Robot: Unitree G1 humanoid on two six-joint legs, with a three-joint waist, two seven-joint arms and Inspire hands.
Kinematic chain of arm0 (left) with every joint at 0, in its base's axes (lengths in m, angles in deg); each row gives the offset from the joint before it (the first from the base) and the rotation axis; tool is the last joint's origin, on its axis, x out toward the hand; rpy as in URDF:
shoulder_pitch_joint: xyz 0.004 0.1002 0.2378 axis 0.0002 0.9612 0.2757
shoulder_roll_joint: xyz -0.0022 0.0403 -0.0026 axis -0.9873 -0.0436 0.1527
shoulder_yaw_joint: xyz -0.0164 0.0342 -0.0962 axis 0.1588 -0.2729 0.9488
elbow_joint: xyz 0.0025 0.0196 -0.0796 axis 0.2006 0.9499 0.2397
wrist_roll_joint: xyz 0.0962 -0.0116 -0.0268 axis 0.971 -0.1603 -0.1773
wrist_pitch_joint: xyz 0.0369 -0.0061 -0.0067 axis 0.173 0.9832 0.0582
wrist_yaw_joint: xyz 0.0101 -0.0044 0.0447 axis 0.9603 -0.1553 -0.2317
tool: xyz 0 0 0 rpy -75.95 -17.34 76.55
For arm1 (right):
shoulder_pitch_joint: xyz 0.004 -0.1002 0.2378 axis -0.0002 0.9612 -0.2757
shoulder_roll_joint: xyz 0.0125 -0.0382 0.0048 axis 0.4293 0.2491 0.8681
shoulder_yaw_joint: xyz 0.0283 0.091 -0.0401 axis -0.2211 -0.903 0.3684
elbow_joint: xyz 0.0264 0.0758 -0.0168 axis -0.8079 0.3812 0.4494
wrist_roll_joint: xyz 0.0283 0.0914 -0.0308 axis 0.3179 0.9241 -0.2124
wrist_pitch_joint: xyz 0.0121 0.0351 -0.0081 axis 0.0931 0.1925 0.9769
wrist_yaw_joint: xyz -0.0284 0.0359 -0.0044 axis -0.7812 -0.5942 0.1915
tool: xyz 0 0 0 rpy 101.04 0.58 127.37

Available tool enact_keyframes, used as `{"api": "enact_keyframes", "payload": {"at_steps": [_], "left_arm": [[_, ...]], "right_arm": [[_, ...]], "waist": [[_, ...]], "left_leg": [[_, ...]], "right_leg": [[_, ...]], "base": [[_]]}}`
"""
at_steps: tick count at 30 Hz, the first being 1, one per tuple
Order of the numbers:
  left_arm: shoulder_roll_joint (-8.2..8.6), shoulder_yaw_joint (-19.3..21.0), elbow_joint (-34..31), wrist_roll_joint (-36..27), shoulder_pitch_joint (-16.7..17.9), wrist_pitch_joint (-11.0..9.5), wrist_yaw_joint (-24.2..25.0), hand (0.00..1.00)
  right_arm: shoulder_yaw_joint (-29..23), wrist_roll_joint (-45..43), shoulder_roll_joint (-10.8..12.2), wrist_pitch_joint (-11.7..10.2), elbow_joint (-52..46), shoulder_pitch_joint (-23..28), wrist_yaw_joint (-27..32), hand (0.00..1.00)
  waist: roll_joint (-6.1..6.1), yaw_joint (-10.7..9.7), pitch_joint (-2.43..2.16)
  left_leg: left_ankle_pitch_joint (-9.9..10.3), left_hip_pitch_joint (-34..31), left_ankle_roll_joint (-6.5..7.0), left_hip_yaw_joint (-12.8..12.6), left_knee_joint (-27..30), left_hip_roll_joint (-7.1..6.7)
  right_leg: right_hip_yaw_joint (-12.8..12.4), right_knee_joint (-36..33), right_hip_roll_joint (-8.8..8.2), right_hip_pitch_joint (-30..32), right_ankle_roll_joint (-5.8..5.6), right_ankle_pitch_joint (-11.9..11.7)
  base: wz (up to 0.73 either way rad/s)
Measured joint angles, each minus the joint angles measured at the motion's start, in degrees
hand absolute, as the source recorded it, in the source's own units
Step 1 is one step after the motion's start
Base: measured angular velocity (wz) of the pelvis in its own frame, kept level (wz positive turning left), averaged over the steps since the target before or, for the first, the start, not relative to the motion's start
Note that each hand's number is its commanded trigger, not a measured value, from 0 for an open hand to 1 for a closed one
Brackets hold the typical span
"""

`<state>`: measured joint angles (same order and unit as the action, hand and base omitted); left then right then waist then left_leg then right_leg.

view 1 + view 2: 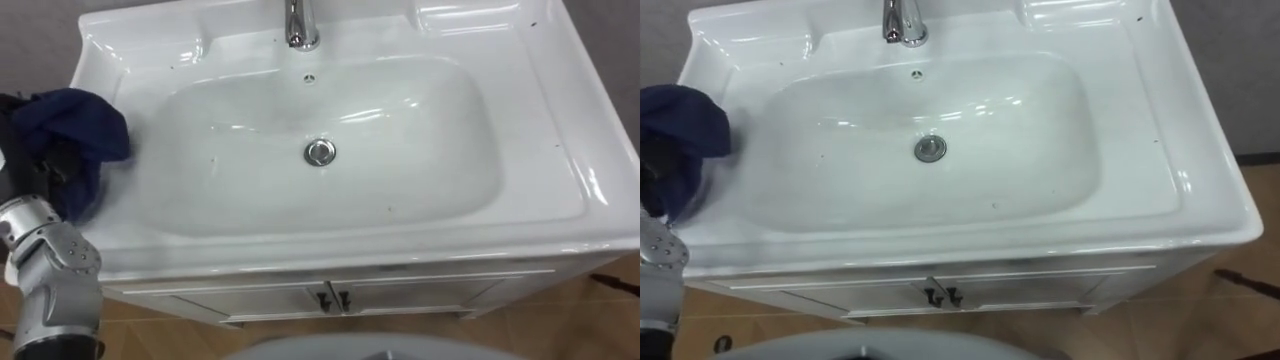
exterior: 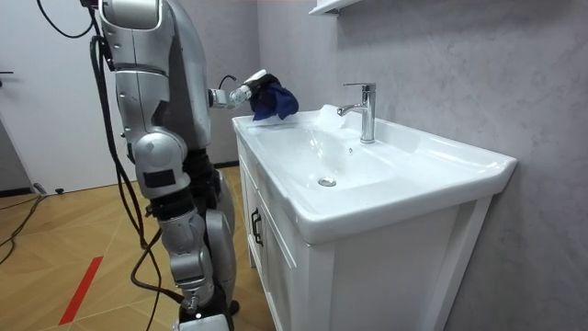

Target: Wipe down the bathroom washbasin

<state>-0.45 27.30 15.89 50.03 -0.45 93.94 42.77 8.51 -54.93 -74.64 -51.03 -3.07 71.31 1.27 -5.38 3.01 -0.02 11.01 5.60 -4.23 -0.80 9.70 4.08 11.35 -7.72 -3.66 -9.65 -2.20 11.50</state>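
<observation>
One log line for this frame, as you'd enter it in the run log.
robot: standing at basin front | left hand: gripping blue cloth at basin's left rim | cloth: outside the bowl

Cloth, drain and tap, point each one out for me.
cloth [image 1: 75, 120], left eye view, on its blue folds.
drain [image 1: 320, 152], left eye view, on the metal centre.
tap [image 2: 368, 115], room view, on its upright body.

A white cabinet [image 1: 450, 293] with dark handles [image 1: 333, 298] stands on wooden floor [image 2: 55, 230].
</observation>
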Motion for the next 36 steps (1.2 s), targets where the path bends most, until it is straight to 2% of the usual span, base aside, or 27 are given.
{"api": "enact_keyframes", "payload": {"at_steps": [5,13,23,24,25,26,27,28,36], "left_arm": [[0.0,0.0,3.98,-0.03,-0.01,-0.06,0.13,1.0],[0.03,-0.02,5.21,0.24,-0.01,-0.13,0.82,1.0],[0.29,-1.82,5.03,0.24,-0.01,-0.12,0.82,1.0],[0.29,-1.95,5.04,0.23,-0.01,-0.12,0.82,0.96],[0.29,-2.27,5.04,0.23,-0.01,-0.11,0.82,0.89],[0.41,-2.32,5.08,0.23,-0.01,-0.11,0.87,0.52],[0.46,-2.32,5.09,0.23,-0.01,-0.11,0.88,0.41],[0.47,-2.32,5.08,0.23,-0.01,-0.11,0.9,0.0],[0.57,-2.33,5.21,0.19,-0.01,-0.12,1.06,0.0]], "right_arm": [[0.34,-0.35,0.0,-0.25,0.28,0.06,-0.14,0.0],[-0.48,-0.74,0.43,-0.84,-0.07,0.02,-0.15,0.0],[-0.78,-0.71,0.56,-0.08,-0.09,-0.02,-0.12,0.0],[-0.78,-0.7,0.57,0.0,-0.09,-0.04,-0.14,0.0],[-0.78,-0.7,0.64,0.09,-0.09,0.0,-0.15,0.0],[-0.77,-0.7,0.75,0.28,-0.08,-0.02,-0.18,0.0],[-0.77,-0.7,0.79,0.34,-0.09,-0.03,-0.18,0.0],[-0.78,-0.7,0.87,0.41,-0.1,-0.02,-0.18,0.0],[-0.78,-0.68,0.99,0.42,-0.16,-0.2,-0.15,0.0]], "waist": [[-0.06,-1.86,0.05],[0.29,-4.33,0.22],[0.45,-5.26,0.19],[0.48,-5.24,0.19],[0.59,-5.21,0.27],[0.73,-5.07,0.3],[0.79,-5.05,0.26],[0.85,-5.1,0.28],[0.94,-5.02,0.23]], "left_leg": [[0.0,0.15,0.0,0.12,0.06,0.0],[0.0,0.21,0.0,0.06,0.28,-0.06],[0.0,0.3,0.0,-0.45,-0.03,-0.07],[0.0,0.38,0.0,-0.46,-0.08,-0.07],[0.0,0.68,0.0,-0.5,-0.16,-0.07],[0.0,1.06,0.0,-0.6,-0.23,-0.06],[0.0,1.1,0.0,-0.63,-0.22,-0.06],[0.0,1.07,0.0,-0.64,-0.22,-0.06],[0.0,1.35,0.0,-0.72,-0.18,-0.07]], "right_leg": [[0.31,0.02,-0.01,-0.32,0.0,0.0],[0.18,0.12,-0.07,-0.1,-0.11,0.09],[-0.2,0.09,-0.07,0.08,-0.11,0.08],[-0.2,0.08,-0.07,0.06,-0.11,0.08],[-0.22,0.08,-0.08,-0.18,-0.11,0.09],[-0.29,0.1,-0.08,-0.47,-0.15,0.11],[-0.32,0.09,-0.07,-0.5,-0.16,0.12],[-0.33,0.09,-0.08,-0.45,-0.16,0.11],[-0.36,0.0,-0.09,-0.69,-0.15,0.11]], "base": [[0.03],[-0.01],[-0.01],[0.0],[0.0],[0.0],[0.0],[0.0],[0.0]]}}
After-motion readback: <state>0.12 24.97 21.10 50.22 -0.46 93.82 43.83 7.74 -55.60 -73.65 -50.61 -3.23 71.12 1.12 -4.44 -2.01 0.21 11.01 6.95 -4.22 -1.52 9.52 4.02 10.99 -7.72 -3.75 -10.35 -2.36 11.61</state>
